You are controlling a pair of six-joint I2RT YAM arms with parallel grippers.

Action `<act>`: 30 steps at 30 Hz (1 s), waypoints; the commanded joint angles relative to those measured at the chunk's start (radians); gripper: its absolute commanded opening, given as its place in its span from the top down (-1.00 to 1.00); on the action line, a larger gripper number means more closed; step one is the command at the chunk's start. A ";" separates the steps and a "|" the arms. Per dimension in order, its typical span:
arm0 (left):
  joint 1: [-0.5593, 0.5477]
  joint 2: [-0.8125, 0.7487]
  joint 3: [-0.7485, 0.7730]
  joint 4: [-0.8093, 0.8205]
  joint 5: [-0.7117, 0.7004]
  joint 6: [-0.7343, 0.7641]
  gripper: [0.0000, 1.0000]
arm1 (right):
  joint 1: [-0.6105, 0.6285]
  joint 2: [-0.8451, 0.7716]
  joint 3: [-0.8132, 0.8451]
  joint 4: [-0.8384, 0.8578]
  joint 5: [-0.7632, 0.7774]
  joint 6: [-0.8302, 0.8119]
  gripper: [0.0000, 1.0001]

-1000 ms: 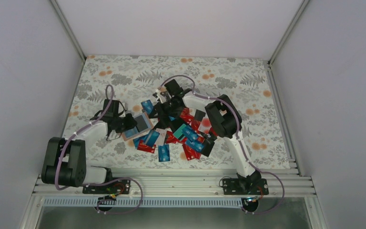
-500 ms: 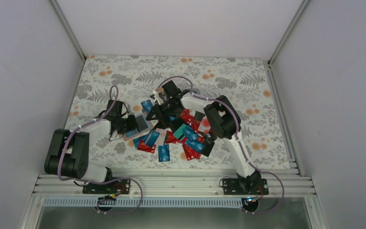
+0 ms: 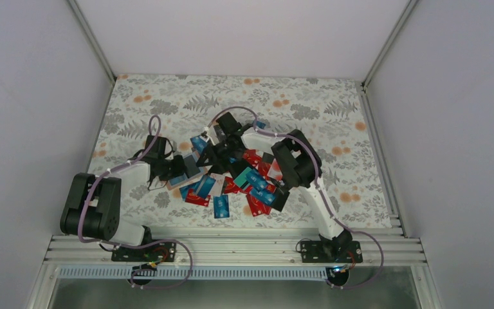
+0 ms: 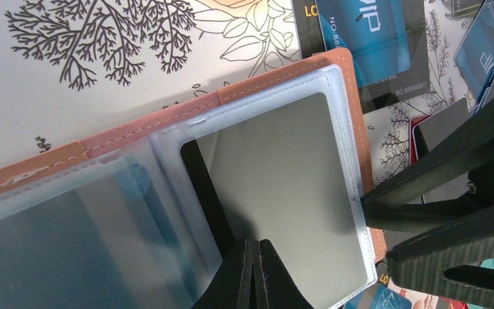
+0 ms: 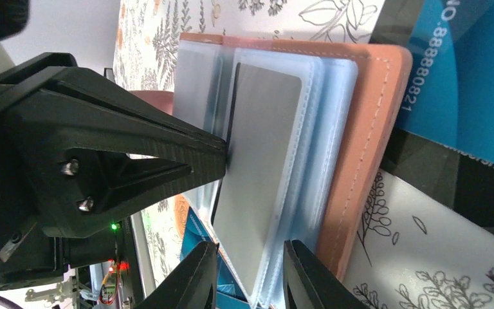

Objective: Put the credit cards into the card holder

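Observation:
The tan-brown card holder [image 3: 190, 168] lies open left of the card pile, its clear sleeves showing in the left wrist view [image 4: 135, 129] and the right wrist view [image 5: 366, 129]. A grey-faced card [image 4: 283, 187] sits in the top sleeve [image 5: 257, 141]. My left gripper [image 4: 255, 248] is shut, its tips pinching at the sleeves' inner edge; it also shows in the top view [image 3: 177, 169]. My right gripper [image 5: 247, 277] is open, and its fingers straddle the free end of that sleeve and card [image 3: 201, 159]. Many blue, red, black and teal credit cards [image 3: 251, 180] lie heaped to the right.
A blue card on a black one [image 4: 366, 38] lies just beyond the holder's outer edge, also in the right wrist view [image 5: 463, 77]. The two grippers face each other closely over the holder. The floral cloth [image 3: 334, 116] covers the table.
My right gripper has moved slightly over the card holder. My left arm has shifted slightly and the holder lies almost as before under the two grippers.

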 commanded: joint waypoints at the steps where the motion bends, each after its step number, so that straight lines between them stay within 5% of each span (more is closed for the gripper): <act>1: -0.007 0.011 -0.026 0.014 -0.020 -0.006 0.95 | 0.017 0.025 0.021 -0.016 0.008 -0.015 0.42; 30: -0.019 -0.002 -0.026 0.018 -0.021 -0.021 0.95 | 0.052 -0.001 0.055 -0.047 0.016 -0.022 0.50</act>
